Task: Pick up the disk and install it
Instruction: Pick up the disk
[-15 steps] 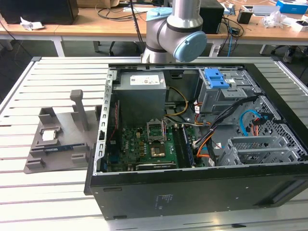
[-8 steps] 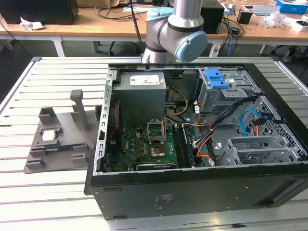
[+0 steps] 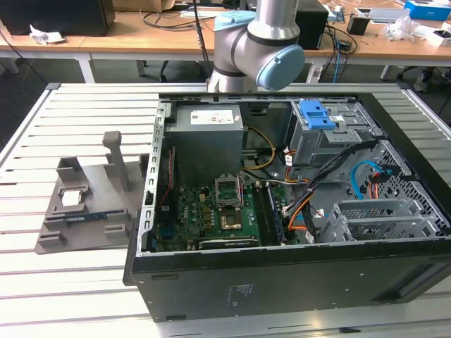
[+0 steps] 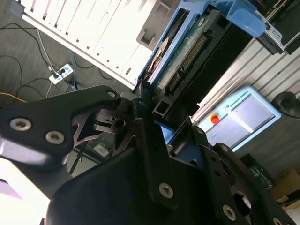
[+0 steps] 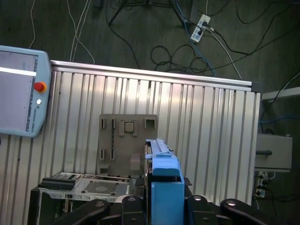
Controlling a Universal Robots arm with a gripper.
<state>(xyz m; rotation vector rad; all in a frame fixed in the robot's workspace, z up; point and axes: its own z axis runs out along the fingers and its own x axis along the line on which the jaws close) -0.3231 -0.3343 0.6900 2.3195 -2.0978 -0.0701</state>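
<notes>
The disk (image 5: 163,180) is a flat drive in a bright blue carrier, seen edge-on between the black fingers (image 5: 206,206) of my gripper (image 5: 164,208), which is shut on it. In the second wrist view the disk (image 4: 185,54) shows its green circuit board and connector row, with the blue carrier end beyond, and the gripper (image 4: 161,124) clamps its near end. The first wrist view looks down from well above the slatted table (image 5: 206,131). In the exterior view the arm (image 3: 257,49) rises out of sight behind the open computer case (image 3: 282,282).
The case holds a blue-topped grey drive cage (image 3: 317,120), a second empty cage (image 3: 380,218), a motherboard (image 3: 218,211) and loose cables. A grey parts fixture (image 3: 84,204) lies on the table at the exterior view's left. A teach pendant (image 5: 18,89) sits at the table's edge.
</notes>
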